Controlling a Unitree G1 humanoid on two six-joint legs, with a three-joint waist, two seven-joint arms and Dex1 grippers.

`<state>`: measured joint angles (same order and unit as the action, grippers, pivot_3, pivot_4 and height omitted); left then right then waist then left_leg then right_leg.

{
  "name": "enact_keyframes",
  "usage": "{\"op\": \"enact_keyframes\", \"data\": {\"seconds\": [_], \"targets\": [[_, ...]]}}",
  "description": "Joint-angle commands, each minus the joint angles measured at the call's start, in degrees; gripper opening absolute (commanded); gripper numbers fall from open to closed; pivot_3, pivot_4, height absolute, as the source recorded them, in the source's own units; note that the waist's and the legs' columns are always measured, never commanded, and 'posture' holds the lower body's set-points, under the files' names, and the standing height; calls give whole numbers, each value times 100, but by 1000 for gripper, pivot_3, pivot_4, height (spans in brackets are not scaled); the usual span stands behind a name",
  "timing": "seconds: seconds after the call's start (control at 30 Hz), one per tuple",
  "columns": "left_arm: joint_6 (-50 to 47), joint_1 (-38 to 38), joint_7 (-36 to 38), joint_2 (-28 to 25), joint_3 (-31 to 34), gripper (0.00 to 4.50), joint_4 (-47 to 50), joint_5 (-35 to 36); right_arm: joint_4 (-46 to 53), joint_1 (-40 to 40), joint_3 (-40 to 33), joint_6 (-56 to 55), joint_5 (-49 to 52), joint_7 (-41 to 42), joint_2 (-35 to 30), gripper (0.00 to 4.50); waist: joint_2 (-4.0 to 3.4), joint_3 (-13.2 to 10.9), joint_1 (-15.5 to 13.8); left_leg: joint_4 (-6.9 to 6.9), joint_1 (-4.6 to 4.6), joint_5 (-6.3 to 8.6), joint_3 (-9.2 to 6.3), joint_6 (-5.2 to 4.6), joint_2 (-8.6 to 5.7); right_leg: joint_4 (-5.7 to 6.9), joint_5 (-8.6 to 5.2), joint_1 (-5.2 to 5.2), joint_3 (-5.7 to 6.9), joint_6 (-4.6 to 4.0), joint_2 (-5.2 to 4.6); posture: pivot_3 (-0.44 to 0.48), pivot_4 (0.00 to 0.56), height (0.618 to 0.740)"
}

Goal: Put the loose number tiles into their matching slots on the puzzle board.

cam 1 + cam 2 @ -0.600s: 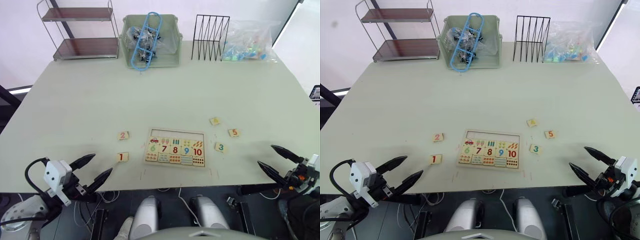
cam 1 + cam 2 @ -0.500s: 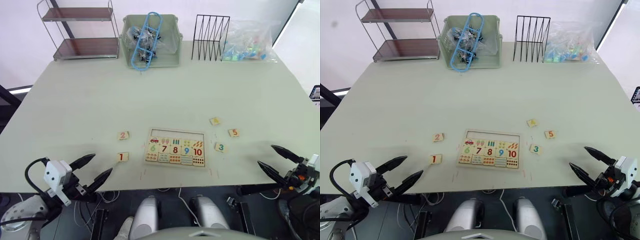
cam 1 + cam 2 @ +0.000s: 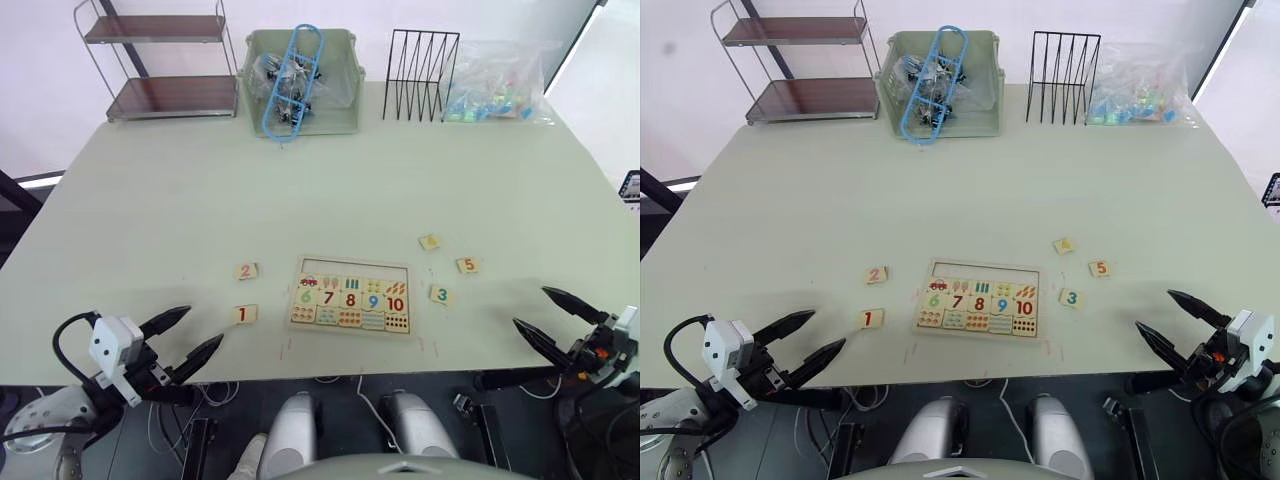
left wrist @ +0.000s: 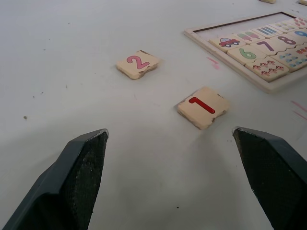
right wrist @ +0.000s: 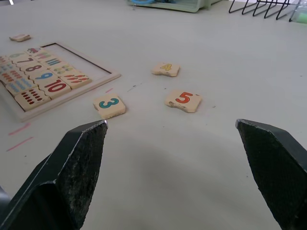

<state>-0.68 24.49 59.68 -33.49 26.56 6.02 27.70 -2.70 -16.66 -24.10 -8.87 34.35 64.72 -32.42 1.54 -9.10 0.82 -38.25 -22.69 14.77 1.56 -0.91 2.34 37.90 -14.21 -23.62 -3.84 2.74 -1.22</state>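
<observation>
— Where the tabletop (image 3: 150,200) meets its near left edge, what do you see?
— The left tool (image 3: 186,337) hovers there, fingers spread wide, holding nothing. Just beyond it lies tile 1 (image 3: 241,314), and tile 2 (image 3: 246,271) sits a little farther off; both are flat on the tabletop, left of the puzzle board (image 3: 351,295).
— And the board itself?
— Near the middle of the near side. Its far row of slots (image 3: 355,268) is bare; the rows nearer hold picture tiles, numbers 6 to 10 and dot tiles.
— To its right?
— Tile 4 (image 3: 429,242) is farthest, tile 5 (image 3: 467,265) right of it and nearer, tile 3 (image 3: 441,294) nearest, just beside the board's right rim. All three lie apart from one another.
— The right tool (image 3: 561,317)?
— At the near right edge, fingers wide apart, empty, clear of the tiles.
</observation>
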Motion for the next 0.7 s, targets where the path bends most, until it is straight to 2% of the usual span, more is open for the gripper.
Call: {"op": "enact_keyframes", "data": {"seconds": [0.03,0.47,0.7], "targets": [[134,20,35,-59,79,4398,65,61,115,13,-112,1,65,30,-56,4500,0,0,1,0,0,0,0,0,0,0,0,0,0,0,0,0,150,740],[156,41,68,-103,114,4398,51,63,218,9,-83,37,52,36,-71,4500,0,0,1,0,0,0,0,0,1,0,0,0,0,0,0,0,150,740],[136,-152,337,-491,176,4398,-49,119,160,147,-109,41,144,288,-162,4500,-2,0,-1,0,0,0,0,0,1,0,0,0,0,0,0,0,150,740]]}}
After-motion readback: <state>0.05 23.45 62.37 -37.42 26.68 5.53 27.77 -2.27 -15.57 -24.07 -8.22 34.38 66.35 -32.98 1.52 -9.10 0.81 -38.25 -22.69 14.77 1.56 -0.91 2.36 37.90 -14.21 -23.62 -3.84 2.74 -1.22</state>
